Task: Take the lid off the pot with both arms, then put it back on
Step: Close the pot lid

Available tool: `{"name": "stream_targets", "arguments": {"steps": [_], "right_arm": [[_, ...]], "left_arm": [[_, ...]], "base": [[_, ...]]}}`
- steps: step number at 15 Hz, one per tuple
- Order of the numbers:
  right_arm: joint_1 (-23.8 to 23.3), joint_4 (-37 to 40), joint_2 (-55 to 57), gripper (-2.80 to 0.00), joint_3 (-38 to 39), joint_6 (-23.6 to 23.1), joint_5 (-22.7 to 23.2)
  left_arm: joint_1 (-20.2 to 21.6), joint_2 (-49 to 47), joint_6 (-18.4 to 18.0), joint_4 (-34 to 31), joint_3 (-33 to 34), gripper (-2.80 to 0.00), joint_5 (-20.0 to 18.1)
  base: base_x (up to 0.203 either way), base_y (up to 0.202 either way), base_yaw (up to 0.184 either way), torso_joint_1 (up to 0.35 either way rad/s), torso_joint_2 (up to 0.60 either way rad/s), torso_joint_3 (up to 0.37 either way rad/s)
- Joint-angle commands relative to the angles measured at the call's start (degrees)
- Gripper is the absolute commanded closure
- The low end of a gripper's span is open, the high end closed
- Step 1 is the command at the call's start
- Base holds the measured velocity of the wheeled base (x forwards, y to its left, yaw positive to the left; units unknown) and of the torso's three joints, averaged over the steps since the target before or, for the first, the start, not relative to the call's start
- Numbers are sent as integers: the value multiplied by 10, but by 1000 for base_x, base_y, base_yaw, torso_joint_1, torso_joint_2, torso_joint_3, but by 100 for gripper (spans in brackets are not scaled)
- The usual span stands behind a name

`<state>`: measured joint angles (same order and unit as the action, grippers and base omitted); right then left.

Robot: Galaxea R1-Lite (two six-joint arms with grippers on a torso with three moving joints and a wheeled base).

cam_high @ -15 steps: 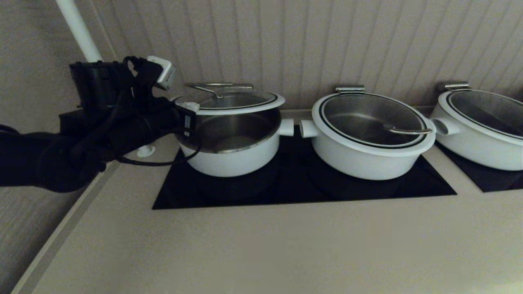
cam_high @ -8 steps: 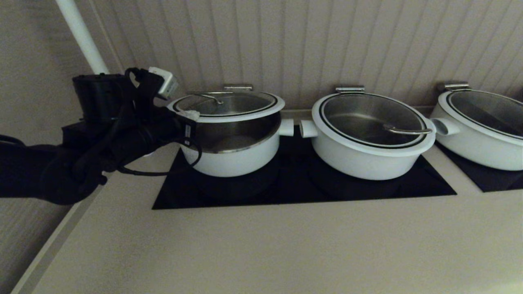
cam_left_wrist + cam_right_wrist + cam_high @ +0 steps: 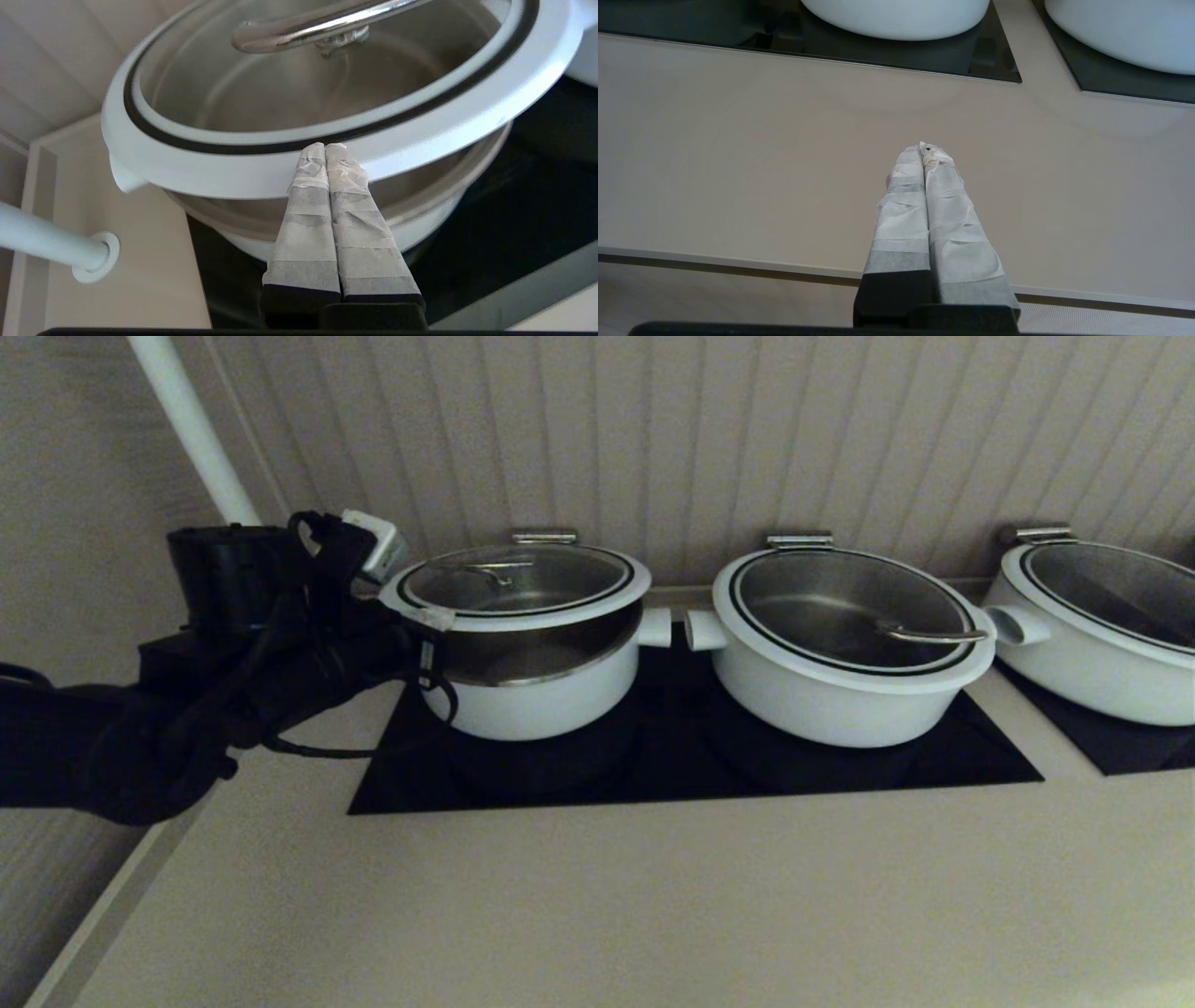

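The left gripper (image 3: 325,148), jaws closed together, has lowered the round white-rimmed glass lid (image 3: 523,586) closer to the steep-sided white pot (image 3: 537,695); right gripper (image 3: 925,148) closed over the counter (image 3: 738,154).

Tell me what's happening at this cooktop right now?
The left gripper, fingers pressed together, presses down on the near edge of the lid on the pot at the left end of the black cooktop. The lid sits tilted, its front raised, so the steel inner bowl shows beneath. The right gripper hangs shut over the beige counter, holding nothing. Two wider pots to the right stand covered and untouched.
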<state>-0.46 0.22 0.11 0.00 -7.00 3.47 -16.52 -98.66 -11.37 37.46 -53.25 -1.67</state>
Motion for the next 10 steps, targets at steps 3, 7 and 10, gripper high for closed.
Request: {"name": "stream_targets", "arguments": {"steps": [3,7,10], "right_arm": [[-1,0,0,0,0,-1,0],[0,0,0,0,0,-1,0],[-1,0,0,0,0,0,0]], "left_arm": [[0,3,-1,19,16,0,0],[1,3,0,28,40,0,0],[1,-10,0,43,40,0,0]], "base": [[0,0,0,0,0,0],[0,0,0,0,0,0],[0,0,0,0,0,0]]}}
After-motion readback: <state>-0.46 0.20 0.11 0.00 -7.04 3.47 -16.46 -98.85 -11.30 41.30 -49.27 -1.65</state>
